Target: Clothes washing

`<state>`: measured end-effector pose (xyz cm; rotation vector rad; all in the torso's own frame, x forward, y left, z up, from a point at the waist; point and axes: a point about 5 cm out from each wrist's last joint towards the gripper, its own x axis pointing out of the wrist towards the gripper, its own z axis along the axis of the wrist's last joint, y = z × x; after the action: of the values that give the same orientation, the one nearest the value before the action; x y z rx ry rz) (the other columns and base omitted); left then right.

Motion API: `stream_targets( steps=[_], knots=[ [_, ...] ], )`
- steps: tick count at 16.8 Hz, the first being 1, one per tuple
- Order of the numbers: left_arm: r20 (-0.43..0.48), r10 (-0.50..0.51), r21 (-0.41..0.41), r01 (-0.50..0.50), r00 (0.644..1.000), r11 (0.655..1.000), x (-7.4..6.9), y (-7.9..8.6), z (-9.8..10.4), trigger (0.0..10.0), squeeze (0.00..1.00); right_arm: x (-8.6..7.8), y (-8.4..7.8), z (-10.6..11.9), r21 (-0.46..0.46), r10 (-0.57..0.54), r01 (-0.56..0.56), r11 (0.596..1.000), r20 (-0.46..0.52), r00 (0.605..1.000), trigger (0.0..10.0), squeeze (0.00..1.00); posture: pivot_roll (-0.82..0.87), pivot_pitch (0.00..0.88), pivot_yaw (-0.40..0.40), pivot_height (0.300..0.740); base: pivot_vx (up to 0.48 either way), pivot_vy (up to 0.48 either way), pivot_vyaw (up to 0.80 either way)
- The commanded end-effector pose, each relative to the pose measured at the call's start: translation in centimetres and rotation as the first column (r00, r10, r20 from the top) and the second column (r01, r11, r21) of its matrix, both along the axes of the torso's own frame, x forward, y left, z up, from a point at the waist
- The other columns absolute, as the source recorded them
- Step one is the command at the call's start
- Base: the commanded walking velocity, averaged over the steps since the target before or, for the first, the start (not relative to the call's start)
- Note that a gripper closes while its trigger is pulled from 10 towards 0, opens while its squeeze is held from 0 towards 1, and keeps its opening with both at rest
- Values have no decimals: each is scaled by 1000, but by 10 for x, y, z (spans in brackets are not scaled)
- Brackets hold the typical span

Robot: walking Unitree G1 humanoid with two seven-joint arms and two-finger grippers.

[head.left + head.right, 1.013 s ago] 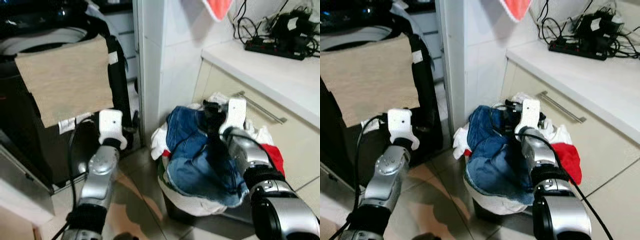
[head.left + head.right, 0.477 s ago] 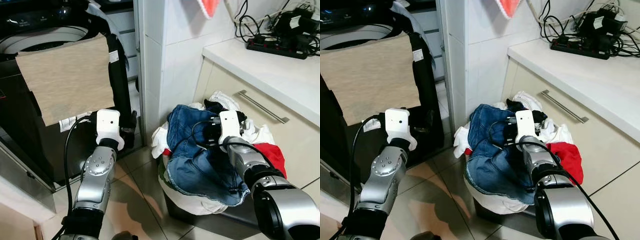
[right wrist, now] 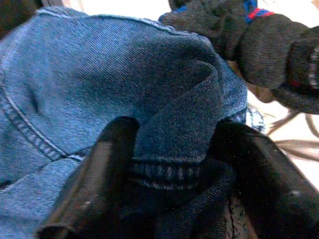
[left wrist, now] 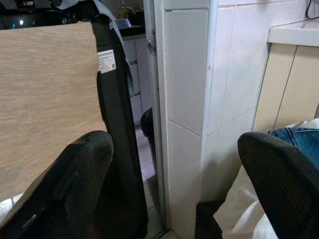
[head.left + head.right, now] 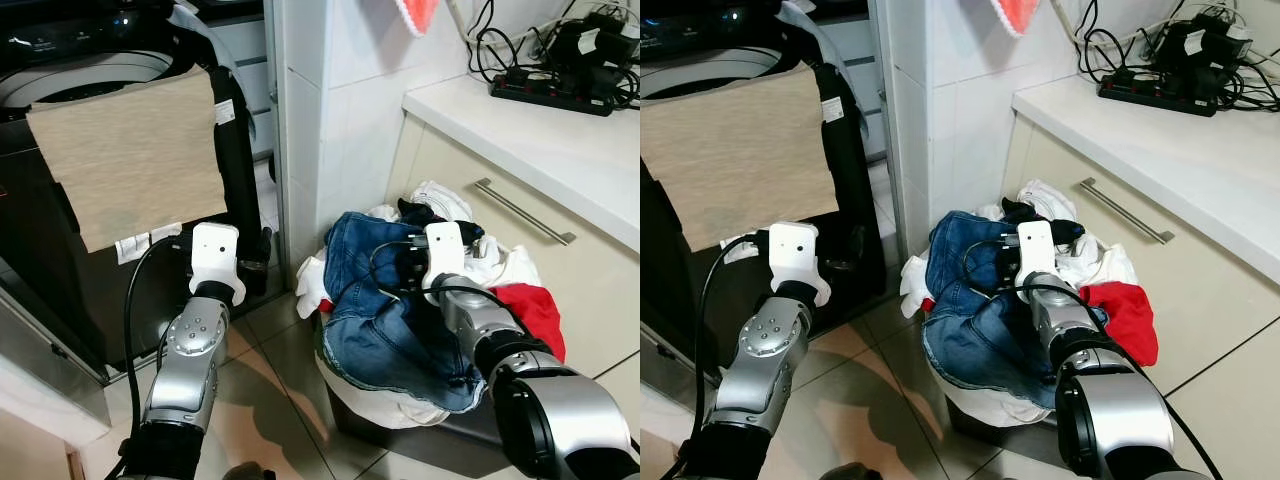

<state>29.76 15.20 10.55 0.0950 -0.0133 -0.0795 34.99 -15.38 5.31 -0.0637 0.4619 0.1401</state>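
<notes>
A pile of laundry fills a basket [image 5: 400, 420] on the floor, with blue jeans [image 5: 370, 300] on top. My right gripper [image 5: 397, 272] is pushed into the jeans. In the right wrist view its two black fingers [image 3: 99, 169] sit on either side of a fold of denim [image 3: 174, 124], still open around it. A dark knitted item [image 3: 259, 45] lies just past the fold. To the left stands the black washing machine [image 5: 60, 70], a beige cloth [image 5: 130, 150] draped over its front edge. My left gripper [image 5: 256, 262] hangs open and empty in front of the machine.
A white tiled pillar [image 5: 310, 120] stands between the machine and the basket. A cabinet with a metal handle [image 5: 525, 210] and a white counter [image 5: 540, 140] carrying a power strip [image 5: 550, 95] lies to the right. A red garment [image 5: 530, 310] and white clothes [image 5: 440, 200] are in the pile.
My right arm has come down and to the left: the gripper pointed down over the jeans before and is now pushed into them, around a fold. The left arm has barely moved.
</notes>
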Motion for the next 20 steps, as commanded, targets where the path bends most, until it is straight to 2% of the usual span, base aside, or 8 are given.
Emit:
stream_targets(
  steps=[1,5,9,11,13,14,16,20],
  knots=[
    [4,-10,13,10,1000,1000,2,-3,2,10000,0,2,9,2,24,39,-39,999,7,999,0,0,60,0,-11,740,0,0,0],
    [1,-24,7,24,1000,1000,4,-8,2,10000,0,3,11,6,31,63,-64,997,53,997,0,0,42,0,-8,740,0,0,0],
    [2,-36,6,36,999,999,7,-11,2,10000,0,12,17,28,62,102,-115,991,183,978,0,0,29,0,-6,740,0,0,0],
    [4,-46,6,46,999,999,9,-13,2,10000,0,19,26,55,109,157,-197,974,299,941,0,0,19,0,-4,740,0,0,0],
    [5,-48,6,48,999,999,11,-13,3,10000,0,22,29,70,139,175,-232,963,335,926,0,0,13,0,-3,740,0,0,0],
    [9,-54,4,54,998,999,12,-15,3,10000,0,27,31,96,173,187,-276,945,405,895,0,0,7,0,-2,740,0,0,0],
    [13,-57,1,57,998,998,13,-17,4,10000,0,29,30,115,143,177,-273,951,471,864,0,0,3,0,-3,740,0,0,0],
    [20,-31,-26,32,999,999,14,-17,4,10000,0,20,31,98,120,172,-250,961,449,877,0,0,9,0,-16,740,0,0,738]
  ],
)
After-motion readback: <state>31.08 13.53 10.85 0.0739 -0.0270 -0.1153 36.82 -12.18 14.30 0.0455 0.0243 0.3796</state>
